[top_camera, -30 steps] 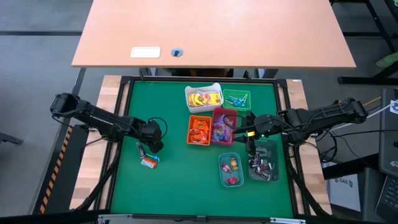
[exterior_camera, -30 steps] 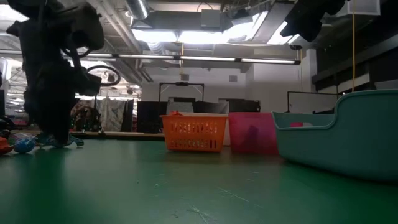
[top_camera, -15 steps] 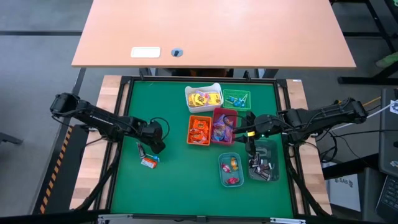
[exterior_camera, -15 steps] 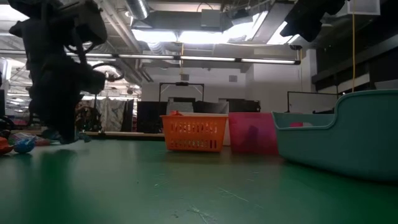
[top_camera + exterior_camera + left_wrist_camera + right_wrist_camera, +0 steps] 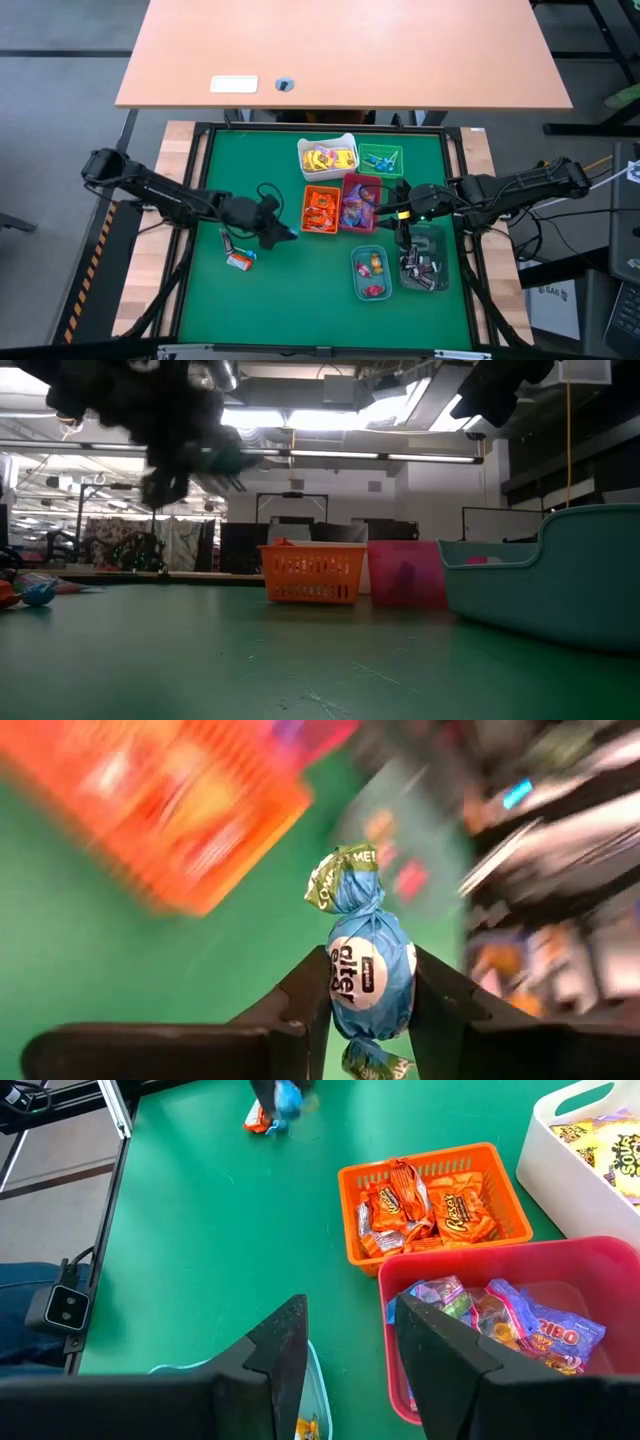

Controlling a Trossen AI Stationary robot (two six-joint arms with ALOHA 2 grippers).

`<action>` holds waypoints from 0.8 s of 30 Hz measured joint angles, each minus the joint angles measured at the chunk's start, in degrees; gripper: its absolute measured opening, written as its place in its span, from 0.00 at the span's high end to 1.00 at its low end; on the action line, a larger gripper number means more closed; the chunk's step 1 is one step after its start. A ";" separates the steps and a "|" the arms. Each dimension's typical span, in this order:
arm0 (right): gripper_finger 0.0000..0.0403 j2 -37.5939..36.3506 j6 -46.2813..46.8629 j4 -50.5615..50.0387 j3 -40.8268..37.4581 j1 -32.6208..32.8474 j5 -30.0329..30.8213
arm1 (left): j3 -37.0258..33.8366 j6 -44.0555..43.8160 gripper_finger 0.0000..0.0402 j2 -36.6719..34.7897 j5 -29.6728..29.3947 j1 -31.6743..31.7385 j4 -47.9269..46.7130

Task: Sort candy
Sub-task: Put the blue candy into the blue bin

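Wrist footage alone shows me the blue candy (image 5: 366,965) pinched upright between the left gripper (image 5: 368,995)'s fingers, raised off the green mat beside the orange bin (image 5: 321,210); overhead it's hidden. Right gripper (image 5: 345,1342) hangs unclenched, holding nothing, by the pink bin.

From my seat the left wrist view is smeared all round the blue-wrapped candy (image 5: 368,968): the orange bin (image 5: 170,805) at ten o'clock is a streak and I can't read its contents, and the clutter at three o'clock is unreadable. The candy's lower twist runs off the picture's edge. In the low view the left arm (image 5: 160,410) is a dark blur at eleven o'clock; I can't make out its jaws there. The teal bin (image 5: 560,580) at three o'clock is cut by the frame. From overhead, the sweets in the clear bin (image 5: 425,262) are too small to tell apart
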 joint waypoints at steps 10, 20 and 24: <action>0.62 0.02 -0.81 0.00 0.00 0.00 0.02 | 2.44 19.17 0.78 9.44 -15.47 -3.08 34.22; 0.62 0.02 -2.99 0.00 0.00 0.00 0.02 | 23.94 39.55 0.78 30.37 -11.05 -3.08 34.82; 0.62 0.02 -2.99 0.00 0.00 0.00 0.02 | 30.54 40.97 0.78 38.16 -10.38 -3.08 34.76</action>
